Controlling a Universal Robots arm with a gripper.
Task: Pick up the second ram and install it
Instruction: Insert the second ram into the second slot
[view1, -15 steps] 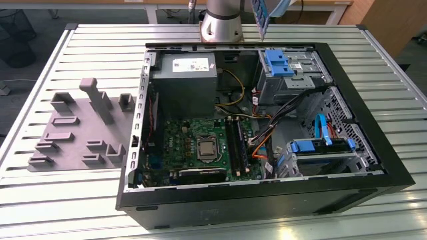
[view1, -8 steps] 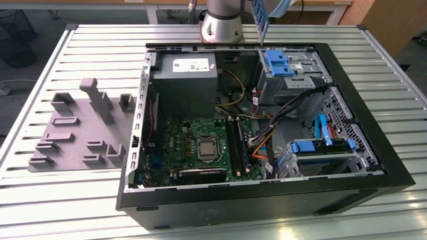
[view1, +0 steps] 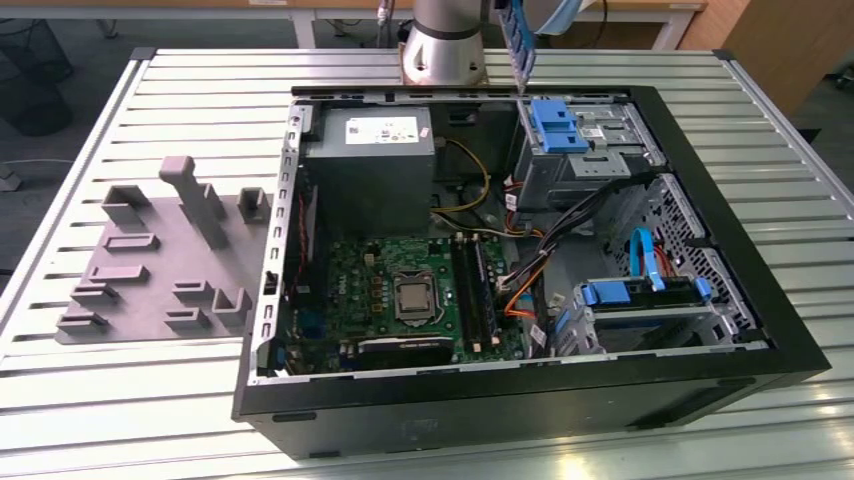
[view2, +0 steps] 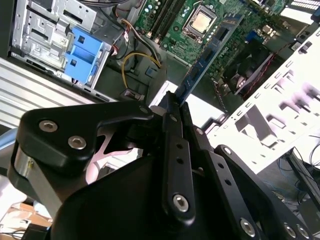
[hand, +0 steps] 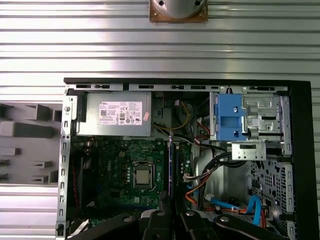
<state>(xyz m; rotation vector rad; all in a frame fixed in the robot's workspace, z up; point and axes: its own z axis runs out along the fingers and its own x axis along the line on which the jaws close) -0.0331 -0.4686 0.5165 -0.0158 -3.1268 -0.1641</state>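
From the exterior view's left to its right lie the grey fixture tray (view1: 154, 255), the green motherboard (view1: 400, 295) in the open computer case (view1: 534, 400) and, high at about one o'clock above the case's rear wall, the second ram (view1: 515, 40) hanging on edge. In the second wrist view the gripper (view2: 176, 112) has its fingers closed flat on the stick's near end (a thin, light, stiff card, likely fragile, best held by its bare edges rather than its chips). That view shows the clamp itself, whereas the first wrist view looks straight down the ram's edge (hand: 170, 165) onto the memory slots (hand: 176, 162) beside the processor socket (hand: 142, 176), an alignment the exterior view does not give.
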